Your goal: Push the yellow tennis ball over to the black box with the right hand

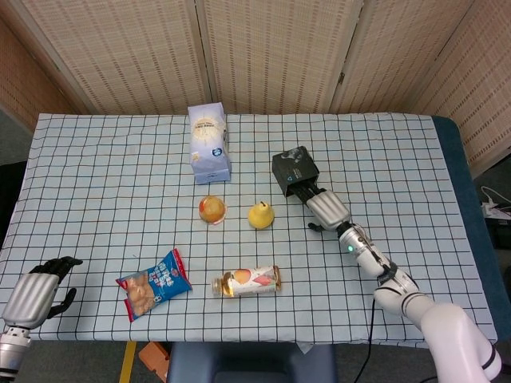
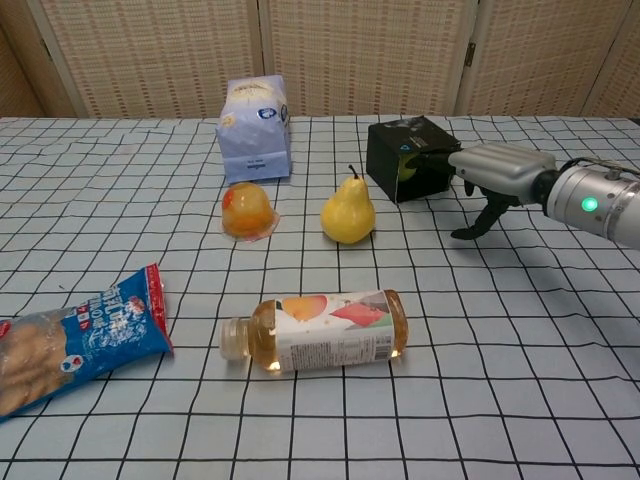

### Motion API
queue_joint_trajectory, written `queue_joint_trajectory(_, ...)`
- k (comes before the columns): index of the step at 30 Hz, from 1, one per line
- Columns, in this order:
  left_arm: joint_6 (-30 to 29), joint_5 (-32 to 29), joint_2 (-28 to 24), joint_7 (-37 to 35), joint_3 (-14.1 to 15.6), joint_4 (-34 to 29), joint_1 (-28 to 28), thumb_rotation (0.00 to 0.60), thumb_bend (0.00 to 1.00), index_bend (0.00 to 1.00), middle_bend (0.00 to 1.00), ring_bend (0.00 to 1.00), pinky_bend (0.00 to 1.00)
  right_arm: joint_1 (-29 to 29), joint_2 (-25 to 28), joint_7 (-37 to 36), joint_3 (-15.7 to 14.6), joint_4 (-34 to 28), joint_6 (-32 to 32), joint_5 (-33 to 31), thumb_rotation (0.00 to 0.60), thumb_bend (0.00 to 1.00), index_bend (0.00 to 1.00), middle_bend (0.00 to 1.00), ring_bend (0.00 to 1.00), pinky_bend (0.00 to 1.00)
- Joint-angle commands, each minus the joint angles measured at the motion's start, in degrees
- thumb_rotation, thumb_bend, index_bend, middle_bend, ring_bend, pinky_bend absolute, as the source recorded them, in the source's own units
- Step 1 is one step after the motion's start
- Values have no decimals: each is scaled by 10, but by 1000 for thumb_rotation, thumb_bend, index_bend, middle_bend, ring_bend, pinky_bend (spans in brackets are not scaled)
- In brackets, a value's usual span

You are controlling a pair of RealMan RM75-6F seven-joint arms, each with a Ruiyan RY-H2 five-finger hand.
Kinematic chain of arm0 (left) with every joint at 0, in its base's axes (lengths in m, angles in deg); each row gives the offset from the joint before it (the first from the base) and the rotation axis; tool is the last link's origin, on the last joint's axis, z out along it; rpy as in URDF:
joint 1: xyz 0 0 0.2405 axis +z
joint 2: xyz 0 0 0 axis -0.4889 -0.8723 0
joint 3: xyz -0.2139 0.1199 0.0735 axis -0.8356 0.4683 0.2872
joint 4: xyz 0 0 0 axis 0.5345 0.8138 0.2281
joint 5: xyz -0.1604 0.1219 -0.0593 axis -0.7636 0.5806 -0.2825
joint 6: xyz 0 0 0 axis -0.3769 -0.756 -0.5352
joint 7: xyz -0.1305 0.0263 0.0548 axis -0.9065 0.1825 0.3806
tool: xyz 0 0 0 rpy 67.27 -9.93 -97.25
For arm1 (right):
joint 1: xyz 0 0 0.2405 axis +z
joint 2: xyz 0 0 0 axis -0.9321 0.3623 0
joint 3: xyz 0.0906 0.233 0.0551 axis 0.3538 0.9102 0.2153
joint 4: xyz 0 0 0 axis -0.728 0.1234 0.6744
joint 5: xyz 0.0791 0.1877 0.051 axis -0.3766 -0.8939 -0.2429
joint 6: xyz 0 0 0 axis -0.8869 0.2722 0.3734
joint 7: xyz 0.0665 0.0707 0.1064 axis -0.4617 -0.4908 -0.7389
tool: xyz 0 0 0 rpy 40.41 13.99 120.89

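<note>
The yellow tennis ball (image 2: 405, 171) sits tucked against the open front of the black box (image 2: 407, 157), only a sliver showing. The right robot hand (image 2: 497, 176) reaches into the open front of the box, fingers spread, holding nothing. A pear (image 2: 348, 212) stands nearby on the bench (image 2: 520, 340). The left robot hand (image 1: 36, 290) rests at the bench's near-left corner, fingers loosely curled, gripping nothing.
</note>
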State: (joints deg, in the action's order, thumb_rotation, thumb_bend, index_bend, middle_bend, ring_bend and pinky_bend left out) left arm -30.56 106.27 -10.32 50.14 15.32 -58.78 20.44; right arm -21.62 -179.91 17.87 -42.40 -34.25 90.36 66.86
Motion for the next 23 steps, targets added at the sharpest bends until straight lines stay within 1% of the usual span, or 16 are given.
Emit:
queue_joint_trajectory(1, -2, 1, 0, -1, 0, -1, 0, 600, 424, 267, 241, 226, 377, -48, 51, 84, 8, -94, 84, -6, 600, 150, 220, 233, 142, 520)
queue_joint_trajectory(2, -2, 3, -1, -1, 0, -1, 0, 600, 425, 267, 241, 226, 377, -69, 70, 119, 12, -132, 121, -8, 600, 150, 260, 257, 181, 551)
queue_joint_trajectory(3, -3, 4, -1, -1, 0, -1, 0, 600, 425, 267, 241, 226, 377, -81, 82, 143, 14, -160, 141, -11, 600, 150, 328, 285, 221, 577)
queue_joint_trajectory(4, -3, 5, -1, -1, 1, -1, 1, 600, 425, 267, 241, 226, 377, -96, 96, 170, 16, -190, 164, -13, 600, 150, 378, 306, 246, 587)
queue_joint_trajectory(5, -4, 6, -1, -1, 2, -1, 1, 600, 424, 267, 241, 226, 377, -120, 118, 209, 16, -234, 200, -15, 600, 150, 413, 324, 261, 590)
queue_joint_trajectory(8, -5, 8, -2, -2, 3, -3, 2, 600, 425, 268, 241, 226, 377, -174, 172, 297, 8, -339, 262, -24, 600, 150, 433, 346, 269, 590)
queue_joint_trajectory(12, -8, 10, -2, 1, 2, -4, 2, 600, 425, 268, 241, 229, 377, -235, 222, 356, -7, -422, 313, -41, 600, 150, 424, 346, 269, 590)
queue_joint_trajectory(14, -9, 11, -2, 2, 2, -4, 2, 600, 424, 268, 241, 230, 377, -248, 229, 358, -9, -431, 325, -45, 600, 150, 395, 345, 257, 583)
queue_joint_trajectory(15, -9, 11, -2, 2, 2, -4, 3, 600, 424, 268, 241, 231, 377, -252, 231, 358, -9, -433, 329, -46, 600, 150, 373, 340, 242, 567)
queue_joint_trajectory(16, -10, 11, -2, 2, 2, -4, 3, 600, 424, 268, 241, 231, 377, -257, 233, 357, -10, -435, 332, -47, 600, 150, 330, 321, 209, 532)
queue_joint_trajectory(18, -12, 13, -1, 7, 3, -5, 4, 600, 425, 268, 241, 230, 376, -298, 246, 336, -9, -432, 364, -74, 600, 150, 219, 251, 118, 434)
queue_joint_trajectory(19, -13, 12, 0, 10, 3, -6, 4, 600, 425, 268, 241, 230, 377, -311, 247, 327, -12, -423, 374, -74, 600, 150, 174, 212, 82, 403)
queue_joint_trajectory(20, -13, 12, 0, 11, 3, -6, 4, 600, 425, 268, 241, 231, 377, -317, 247, 322, -12, -416, 377, -75, 600, 150, 138, 183, 53, 387)
queue_joint_trajectory(23, -14, 12, 2, 17, 2, -7, 5, 600, 425, 268, 241, 230, 377, -331, 244, 308, -13, -401, 375, -76, 600, 151, 76, 141, 3, 365)
